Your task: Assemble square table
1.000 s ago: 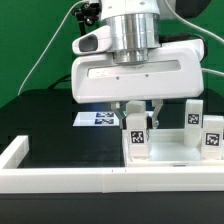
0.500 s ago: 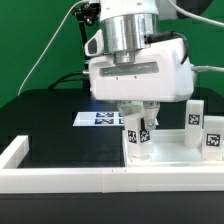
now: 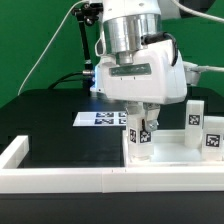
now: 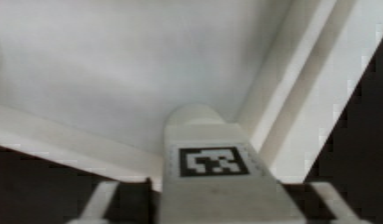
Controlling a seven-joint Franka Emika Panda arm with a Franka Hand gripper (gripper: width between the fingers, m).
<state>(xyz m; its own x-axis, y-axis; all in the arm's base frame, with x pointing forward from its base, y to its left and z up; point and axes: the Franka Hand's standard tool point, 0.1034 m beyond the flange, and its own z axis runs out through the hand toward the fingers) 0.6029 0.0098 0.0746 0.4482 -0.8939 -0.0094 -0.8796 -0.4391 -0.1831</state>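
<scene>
- We see the arm's end effector (image 3: 142,122) opening around a small white leg (image 3: 140,137), its fingers letting go of the leg's upper part while the tagged face looks toward the exterior camera.
- The leg stands upright at the near corner of the square top (image 3: 172,156), at about 8 o'clock on the tray as the exterior view shows it; its foot appears to touch the tray floor inside the raised rim.
- Two more legs (image 3: 193,113) (image 3: 213,135) stand at about 2 and 3 o'clock on the tray.
- The marker board (image 3: 97,119) lies flat on the dark tabletop (image 3: 55,130) beyond the tray, at about 10 o'clock from it, and the white border wall (image 3: 60,179) runs along the near edge.
- From the wrist camera, the leg (image 4: 213,150) sits between the two fingers, hard by the rim (image 4: 294,80) at the tray's corner.
- We judge the step to be screwing this leg in: we would keep it plumb, press down lightly, turn about its own axis, and watch that the tray does not slide.
</scene>
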